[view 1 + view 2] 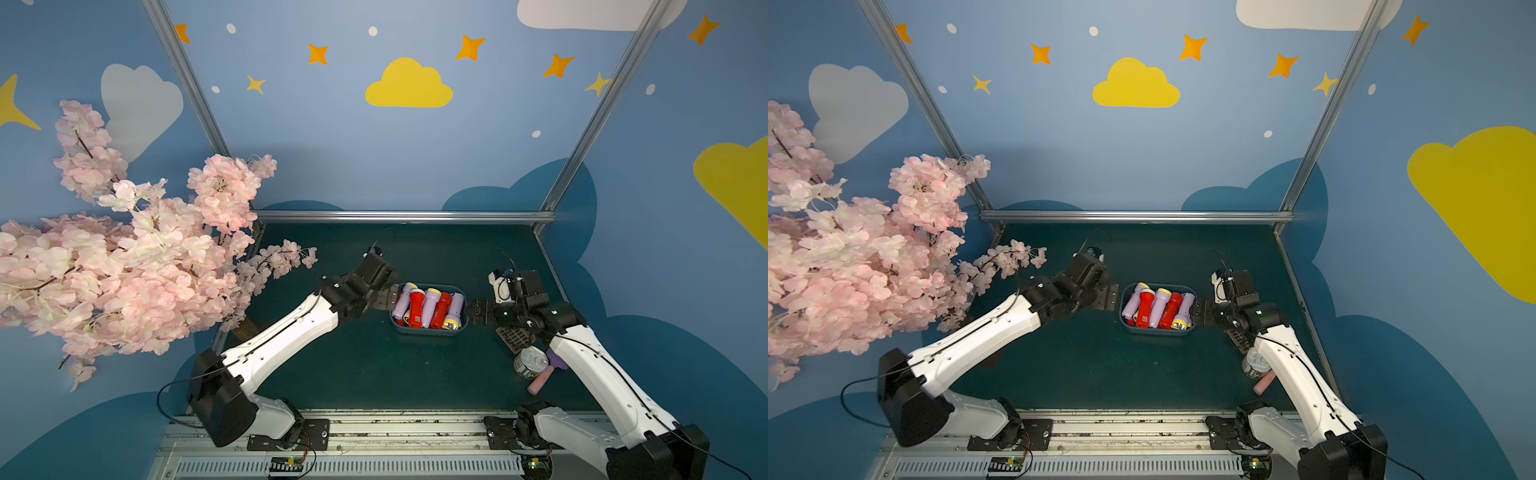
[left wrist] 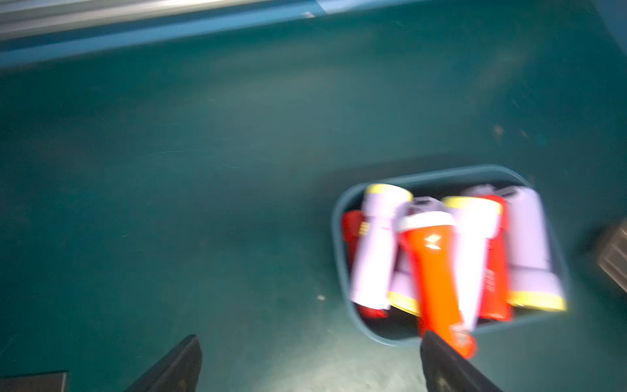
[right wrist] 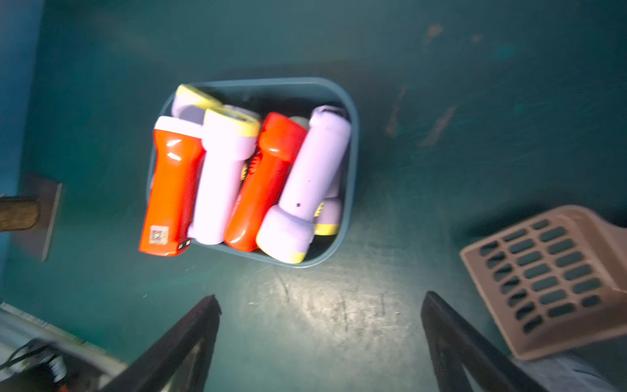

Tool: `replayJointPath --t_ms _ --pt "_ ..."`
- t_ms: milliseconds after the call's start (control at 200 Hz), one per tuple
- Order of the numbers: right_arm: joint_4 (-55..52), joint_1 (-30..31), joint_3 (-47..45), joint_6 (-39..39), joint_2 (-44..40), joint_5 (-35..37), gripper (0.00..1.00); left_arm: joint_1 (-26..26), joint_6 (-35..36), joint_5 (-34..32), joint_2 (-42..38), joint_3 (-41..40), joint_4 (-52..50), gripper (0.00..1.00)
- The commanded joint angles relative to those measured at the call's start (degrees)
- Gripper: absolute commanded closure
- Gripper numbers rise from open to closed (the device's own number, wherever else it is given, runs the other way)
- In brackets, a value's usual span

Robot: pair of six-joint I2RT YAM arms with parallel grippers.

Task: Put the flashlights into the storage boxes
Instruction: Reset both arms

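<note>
The storage box [image 1: 428, 331] [image 1: 1156, 332], a shallow dark blue-grey bin, sits mid-table in both top views. Several flashlights fill it, red ones [image 1: 417, 309] [image 3: 173, 190] and lilac ones with yellow head rings [image 1: 432, 306] [image 3: 224, 176]. One red flashlight [image 2: 437, 281] lies on top with its tail over the bin's rim [image 2: 339, 217]. My left gripper [image 1: 384, 300] [image 2: 310, 339] is open and empty just left of the bin. Open and empty too, my right gripper [image 1: 478, 311] [image 3: 320, 298] hangs just right of the box [image 3: 354, 135].
A brown slotted scoop [image 1: 515, 338] [image 3: 549, 281] lies under the right arm. Close to it are a silver tin can [image 1: 531, 361] [image 1: 1256, 361] and a pink cylinder [image 1: 540, 380]. A pink blossom branch [image 1: 124, 257] overhangs the table's left edge.
</note>
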Motion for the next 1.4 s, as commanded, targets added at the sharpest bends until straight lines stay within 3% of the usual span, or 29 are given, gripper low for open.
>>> replayJointPath --t_ms 0,125,200,325,481,686,866,1031,1211,1392 --pt "-0.82 -0.83 1.46 -0.28 -0.38 9.76 0.07 3.94 1.32 -3.81 -8.27 -9.77 7.99 0.01" --pt "0.46 -1.60 0.55 0.52 1.37 17.96 0.07 6.14 3.93 -7.27 -16.22 -19.91 14.41 0.01" --pt "2.35 -2.14 -0.63 -0.01 2.23 19.08 0.07 6.66 3.93 -9.09 -18.25 -23.21 16.18 0.01" --pt "13.26 -2.23 -7.75 -2.36 0.42 23.88 0.07 7.14 4.89 -10.68 -18.97 -26.39 18.65 0.01" --pt "29.08 -2.99 -17.72 -9.23 -3.20 31.33 0.07 8.24 11.20 -12.83 -18.59 -30.68 26.22 0.01" --pt "40.52 -6.78 -19.79 -11.79 2.00 34.96 0.07 16.05 18.87 -10.69 -16.55 -37.61 42.21 0.00" --pt "45.12 -10.00 -19.16 -11.45 8.65 29.80 0.07 24.46 21.39 -4.88 -11.47 -40.11 51.17 0.01" --pt "57.28 -12.15 -25.42 -12.05 9.20 20.57 0.07 29.78 24.11 0.07 -7.57 -42.58 58.73 0.01" --pt "69.26 -15.07 -29.68 -15.35 11.89 10.86 0.07 35.59 21.20 6.70 -4.65 -46.30 67.97 0.01" --pt "73.23 -16.06 -29.87 -17.71 14.27 3.93 0.07 37.04 22.79 11.42 -1.01 -44.74 69.21 0.01"
